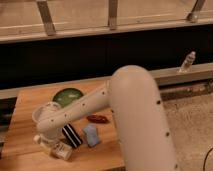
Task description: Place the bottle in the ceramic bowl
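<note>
**As claw (48, 145) shuts near bottle (63, 151), ceramic bowl (67, 96) sits apart**

At the bench's (22, 125) seven o'clock corner, the claw is closed near the cream-white bottle. A whitish cup (45, 112) stands at its twelve o'clock. The green ceramic bowl lies at one o'clock, well apart. A striped black packet (71, 136) lies just right of the bottle.

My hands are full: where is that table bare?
Bare: the wooden table's left edge, left of the round green ceramic bowl. Crowded: the front, where the gripper is shut near the cream-white squarish bottle, beside a black box and a blue packet.
</note>
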Robot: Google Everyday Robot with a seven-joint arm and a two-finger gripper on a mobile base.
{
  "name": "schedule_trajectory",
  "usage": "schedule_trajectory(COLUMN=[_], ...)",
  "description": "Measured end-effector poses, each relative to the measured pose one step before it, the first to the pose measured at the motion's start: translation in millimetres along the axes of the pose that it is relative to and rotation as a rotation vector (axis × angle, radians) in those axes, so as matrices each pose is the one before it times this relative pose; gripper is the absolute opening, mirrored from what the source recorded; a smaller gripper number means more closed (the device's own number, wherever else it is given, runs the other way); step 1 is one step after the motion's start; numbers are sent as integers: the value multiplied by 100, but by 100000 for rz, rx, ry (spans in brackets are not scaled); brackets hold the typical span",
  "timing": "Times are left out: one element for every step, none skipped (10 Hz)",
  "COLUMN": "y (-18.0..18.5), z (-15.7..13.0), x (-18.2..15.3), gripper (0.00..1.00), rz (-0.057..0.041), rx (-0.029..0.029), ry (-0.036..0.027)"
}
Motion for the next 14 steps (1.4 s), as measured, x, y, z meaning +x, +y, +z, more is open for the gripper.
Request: schedule_trajectory(y=[202,348,206,-81,-231,-641,-1320,-2191,-1584,-2379,-2155,-1684,-1308,-605], z=[-2040,-2191,-3118,-2998,-2262,-2741,-2863,-2432,-998,-744,-91,366,802,861], x=[926,573,582,456,223,299,241,-21,-146,-288,-593,-973,-1501,-1749], gripper=[0,0,0,0,0,0,0,0,0,0,0,0,0,0], rz=[-129,-750,-177,-399,-517,76,573,24,-89,-272,-702,-1132,-1636,-1929], rx=[2314,2036,2801,3024,2517,3206,3665,3539,1824,1936,1044,456,-80,-503], ry=[-4373,-3482,-3839,-3208,-2155,-2142,-1921,-1524,-681,-413,-22,240,516,651])
